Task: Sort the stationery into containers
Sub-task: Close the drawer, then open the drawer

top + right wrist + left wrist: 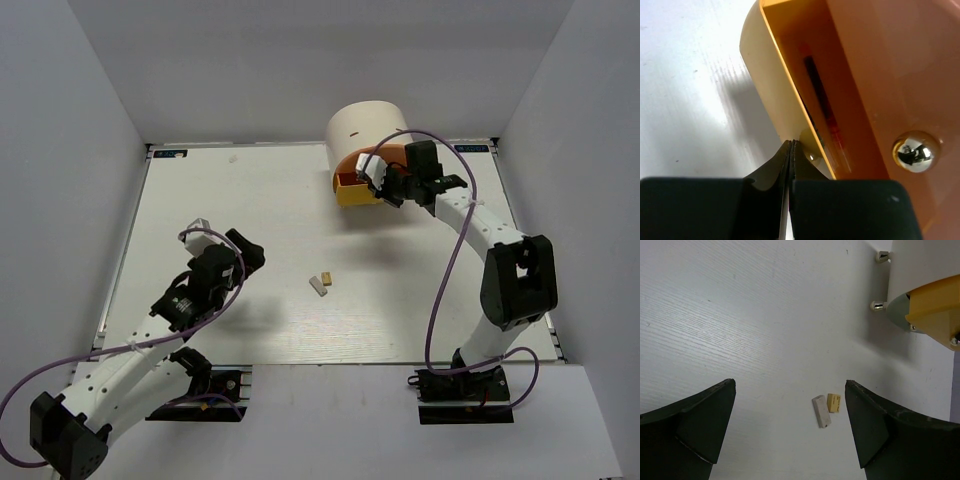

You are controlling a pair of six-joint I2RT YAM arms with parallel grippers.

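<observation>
Two erasers lie side by side mid-table, a white eraser (318, 285) (821, 411) and a tan eraser (328, 279) (833, 403). My left gripper (228, 243) (790, 385) hovers open, short of them and to their left, holding nothing. The cream organizer (365, 125) (920, 270) stands at the back. Its yellow drawer (352, 190) (770, 85) is pulled out, with a dark slim item (820, 100) inside. Beside it is the orange drawer (388, 158) (880, 75). My right gripper (385, 185) (791, 143) is shut, its tips against the yellow drawer's front next to a small knob (811, 157).
The orange drawer carries a shiny round knob (915, 151). Two more chrome knobs (883, 256) (876, 305) show at the organizer's edge. White walls enclose the table (250, 200) on three sides. The right arm's purple cable (445, 270) loops over the table's right part.
</observation>
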